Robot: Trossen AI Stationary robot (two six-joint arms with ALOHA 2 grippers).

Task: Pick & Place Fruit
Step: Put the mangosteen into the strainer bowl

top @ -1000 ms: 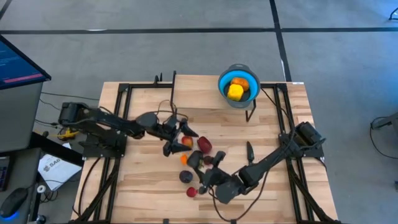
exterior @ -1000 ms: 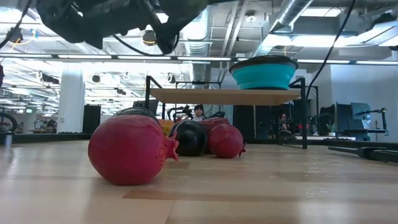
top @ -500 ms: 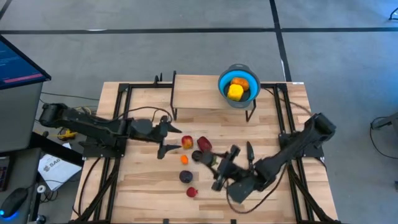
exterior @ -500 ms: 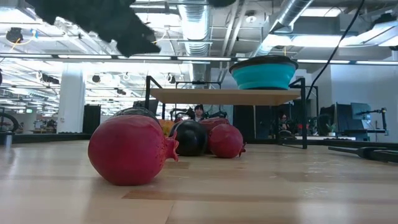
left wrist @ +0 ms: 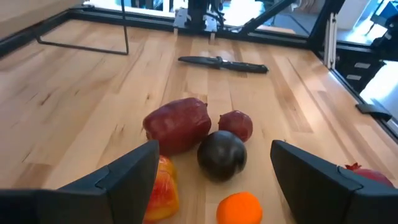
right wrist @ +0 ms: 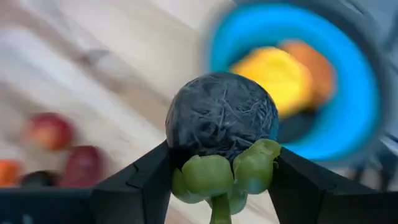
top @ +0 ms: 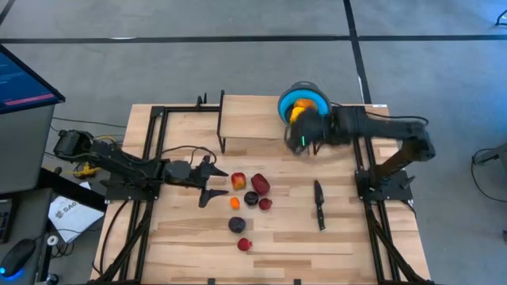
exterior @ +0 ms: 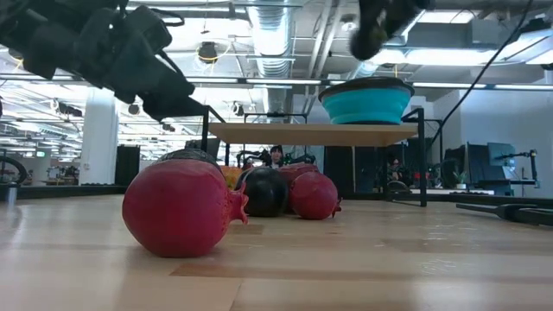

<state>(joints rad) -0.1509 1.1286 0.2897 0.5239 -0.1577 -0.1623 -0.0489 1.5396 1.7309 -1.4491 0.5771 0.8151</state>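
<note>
Big red fruit [exterior: 179, 208] sits closest on the wooden table [exterior: 346, 268]. Right behind it there's a dark round fruit [exterior: 263, 192] touching a smaller red one [exterior: 314, 196]. Farther back, a blue bowl [exterior: 366, 102] sits up on a raised shelf [exterior: 302, 131]. A dark arm [exterior: 104, 47] hangs above the big fruit.

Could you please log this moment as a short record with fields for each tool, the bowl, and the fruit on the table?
right tool: shut on a dark purple fruit, near the blue bowl
left tool: open, facing the loose fruits
blue bowl: holds a yellow fruit and an orange fruit
table: seven loose fruits, black knife
</note>
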